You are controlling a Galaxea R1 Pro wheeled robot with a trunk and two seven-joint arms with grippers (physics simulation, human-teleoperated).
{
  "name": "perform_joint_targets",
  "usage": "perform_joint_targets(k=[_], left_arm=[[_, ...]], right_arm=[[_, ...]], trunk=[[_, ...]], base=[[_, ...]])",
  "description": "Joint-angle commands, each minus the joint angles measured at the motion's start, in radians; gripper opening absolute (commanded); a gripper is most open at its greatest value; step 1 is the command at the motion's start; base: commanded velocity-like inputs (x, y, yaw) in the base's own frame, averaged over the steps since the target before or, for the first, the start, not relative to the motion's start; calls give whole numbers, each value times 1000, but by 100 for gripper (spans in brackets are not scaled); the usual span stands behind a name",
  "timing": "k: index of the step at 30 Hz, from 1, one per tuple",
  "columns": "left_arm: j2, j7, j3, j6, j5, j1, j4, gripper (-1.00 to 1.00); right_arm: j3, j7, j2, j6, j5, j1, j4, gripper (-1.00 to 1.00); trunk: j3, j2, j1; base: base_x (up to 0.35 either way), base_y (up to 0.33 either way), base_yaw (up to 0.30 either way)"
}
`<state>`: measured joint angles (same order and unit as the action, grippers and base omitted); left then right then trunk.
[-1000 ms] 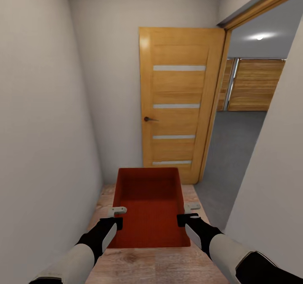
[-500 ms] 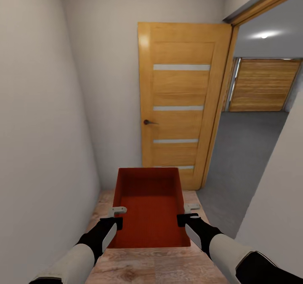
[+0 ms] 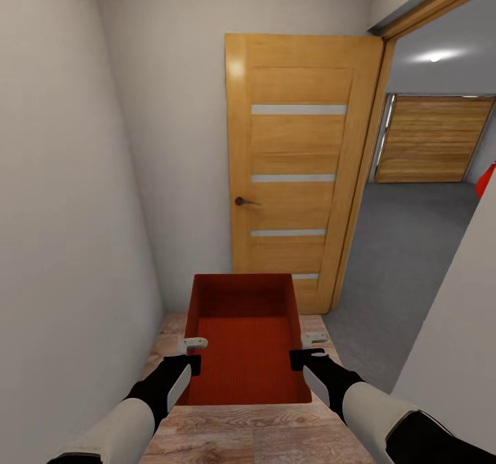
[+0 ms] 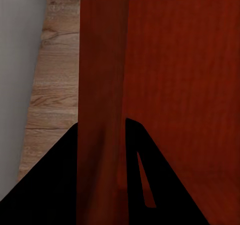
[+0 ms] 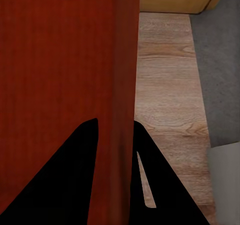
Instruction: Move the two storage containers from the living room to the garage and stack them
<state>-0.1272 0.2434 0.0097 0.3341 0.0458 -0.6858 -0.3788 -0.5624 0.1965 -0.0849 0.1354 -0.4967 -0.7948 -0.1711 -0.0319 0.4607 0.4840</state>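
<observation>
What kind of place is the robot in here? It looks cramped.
Probably a narrow house hallway leading to a garage. Plain white walls close in, the floor is wood plank, and an open honey-wood door gives onto a room with grey concrete floor. It carries a red-orange bin.

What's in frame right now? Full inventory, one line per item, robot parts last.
Red-orange open-top plastic storage container: 1, held between both grippers, above the wood-plank floor.
Honey-wood door with four frosted strips and a dark handle: 1, ahead, swung open against the end wall.
Doorway: 1, right of the door, opening onto a room with a dark grey floor.
Wood-slat panel: 1, far wall of that room.
Ceiling light: 1, white, in that room.
Red sliver: 1, at the right edge past the doorway; too little shows to identify.
Light wood-plank floor: under the container.
White-grey walls: both sides.
Left gripper: on the container's left wall.
Right gripper: on its right wall.
</observation>
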Motion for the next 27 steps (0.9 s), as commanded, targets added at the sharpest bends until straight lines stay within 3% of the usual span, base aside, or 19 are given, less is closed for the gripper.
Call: perform_joint_targets(k=[1,16,27], left_arm=[[29,7,-5,5,19,0,1,-100],[34,8,-5,5,20,0,1,-100],[34,8,-4,6,20,0,1,-100]], right_arm=[[-4,6,10,-25,6,-1,-5,-100],[-4,6,9,-24,6,-1,-5,-100],[-4,6,5,-23,6,-1,-5,-100]], trunk=[[-2,2,1],[-2,2,1],[-2,2,1]], base=[[0,0,0],[0,0,-6],[0,0,-249]])
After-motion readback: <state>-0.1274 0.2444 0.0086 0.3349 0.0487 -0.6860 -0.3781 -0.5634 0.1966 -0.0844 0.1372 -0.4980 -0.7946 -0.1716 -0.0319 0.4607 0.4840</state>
